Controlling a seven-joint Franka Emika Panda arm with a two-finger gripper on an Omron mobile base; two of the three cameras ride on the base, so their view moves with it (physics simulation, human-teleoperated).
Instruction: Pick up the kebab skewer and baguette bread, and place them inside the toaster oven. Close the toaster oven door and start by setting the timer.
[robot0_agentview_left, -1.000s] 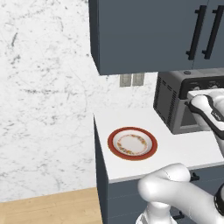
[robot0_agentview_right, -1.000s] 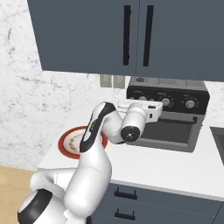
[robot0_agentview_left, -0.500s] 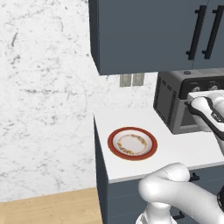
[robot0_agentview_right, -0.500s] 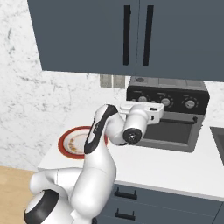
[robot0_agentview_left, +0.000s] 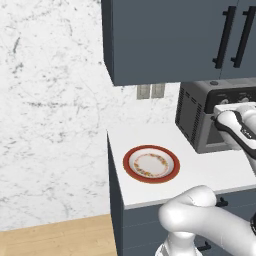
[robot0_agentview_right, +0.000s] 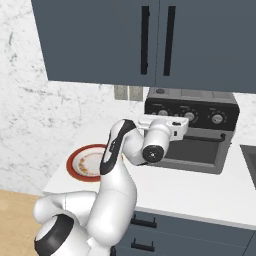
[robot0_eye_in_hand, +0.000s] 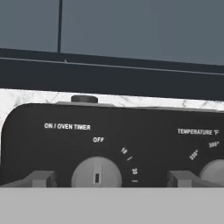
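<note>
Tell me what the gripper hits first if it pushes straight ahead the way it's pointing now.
Most likely the timer knob on the toaster oven. In the hand view the open gripper has a fingertip on either side of that knob, whose pointer sits at OFF. How much gap remains is unclear.

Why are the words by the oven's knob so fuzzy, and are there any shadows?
In the hand view the camera sits very close to the toaster oven, so the labels around the timer knob look soft. In the left base view the plate is sharper and casts hardly any shadow on the counter. In the right base view the light is flat, with no glare.
</note>
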